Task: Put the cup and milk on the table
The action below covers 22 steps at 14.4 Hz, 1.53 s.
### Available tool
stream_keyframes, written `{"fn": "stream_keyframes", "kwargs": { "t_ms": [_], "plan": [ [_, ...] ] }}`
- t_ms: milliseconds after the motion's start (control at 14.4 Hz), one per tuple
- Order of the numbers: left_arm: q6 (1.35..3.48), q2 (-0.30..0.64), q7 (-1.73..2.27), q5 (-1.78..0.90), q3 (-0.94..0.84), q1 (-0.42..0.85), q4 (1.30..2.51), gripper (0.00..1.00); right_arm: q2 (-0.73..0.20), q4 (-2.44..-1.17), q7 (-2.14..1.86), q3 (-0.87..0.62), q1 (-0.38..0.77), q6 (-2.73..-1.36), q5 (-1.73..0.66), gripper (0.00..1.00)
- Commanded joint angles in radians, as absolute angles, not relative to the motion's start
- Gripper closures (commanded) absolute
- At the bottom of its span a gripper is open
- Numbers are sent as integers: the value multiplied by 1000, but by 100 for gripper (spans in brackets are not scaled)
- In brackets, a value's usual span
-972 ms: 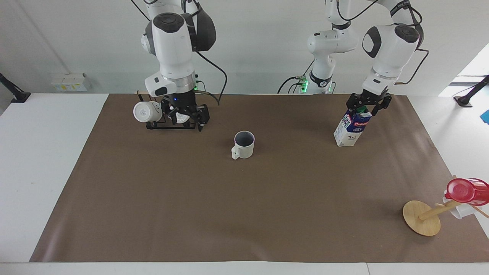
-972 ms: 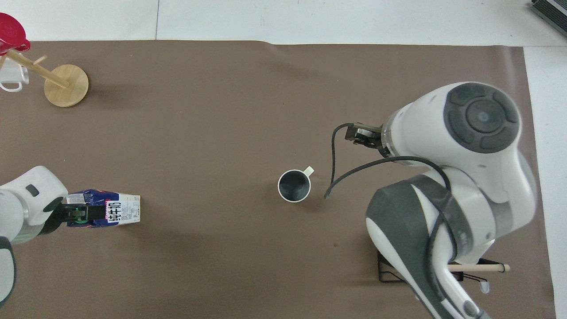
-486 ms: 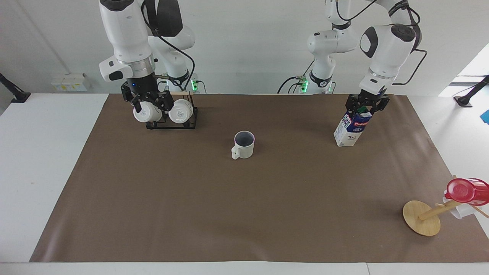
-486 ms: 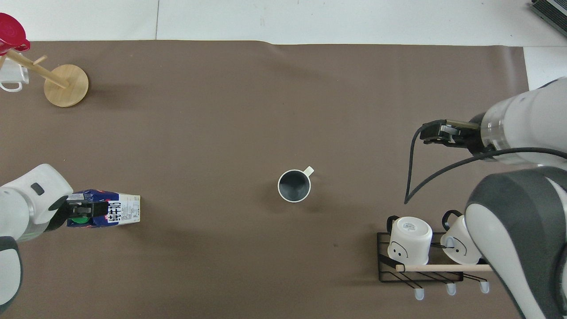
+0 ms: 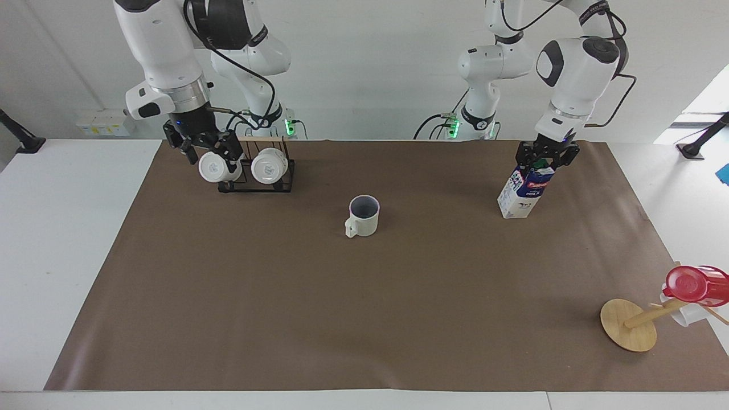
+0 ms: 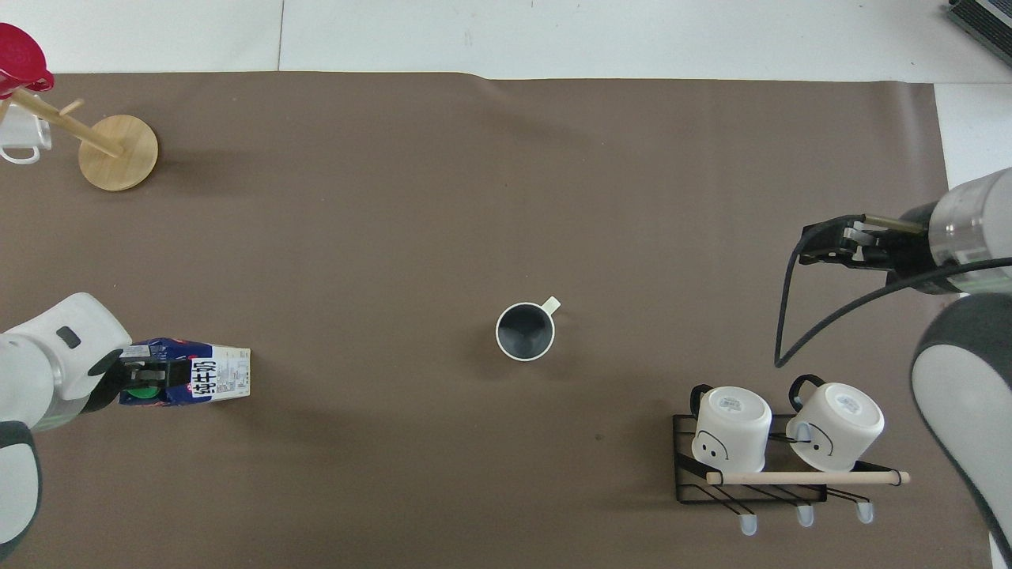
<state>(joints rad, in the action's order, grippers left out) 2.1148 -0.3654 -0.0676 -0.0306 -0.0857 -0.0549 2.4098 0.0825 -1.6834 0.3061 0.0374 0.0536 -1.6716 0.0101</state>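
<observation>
The cup [image 5: 364, 215] stands upright on the brown paper of the table [image 5: 364, 319], near its middle, with nothing touching it; it also shows in the overhead view [image 6: 525, 332]. The milk [image 5: 523, 196] stands on the paper toward the left arm's end. My left gripper [image 5: 541, 165] is open, its fingers on either side of the carton's top, where the green cap shows between them [image 6: 142, 390]. My right gripper [image 5: 206, 149] is open and empty, up in the air over the mug rack's end.
A black wire rack [image 5: 256, 185] with two white mugs [image 5: 213, 167] stands near the robots toward the right arm's end. An upright wooden stand [image 5: 628, 333] with a red plastic cup [image 5: 692, 285] stands at the paper's corner farthest from the robots, toward the left arm's end.
My right arm has risen and swung from over the rack toward its own end of the table, uncovering both rack mugs. My left gripper has stayed at the carton's top. Cup and milk have stayed put.
</observation>
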Motion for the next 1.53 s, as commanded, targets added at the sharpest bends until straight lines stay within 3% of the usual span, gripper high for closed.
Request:
{"fn": "stream_keyframes", "kwargs": {
  "t_ms": [0, 278, 694, 1458],
  "plan": [
    [2118, -371, -75, -17, -75, -41, 2419, 44, 84, -1611, 279, 57, 40, -1602, -12, 0],
    [2102, -354, -75, -17, -75, -48, 2396, 52, 87, -1543, 241, 101, 40, -1524, -9, 0],
    [1987, -316, -6, -17, -84, -29, 2263, 52, 117, -1577, 97, 101, 57, -1499, -11, 0],
    [1930, -288, 277, -17, -87, 201, 2158, 51, 89, -1577, 83, 101, 46, -1507, 23, 0]
  ]
}}
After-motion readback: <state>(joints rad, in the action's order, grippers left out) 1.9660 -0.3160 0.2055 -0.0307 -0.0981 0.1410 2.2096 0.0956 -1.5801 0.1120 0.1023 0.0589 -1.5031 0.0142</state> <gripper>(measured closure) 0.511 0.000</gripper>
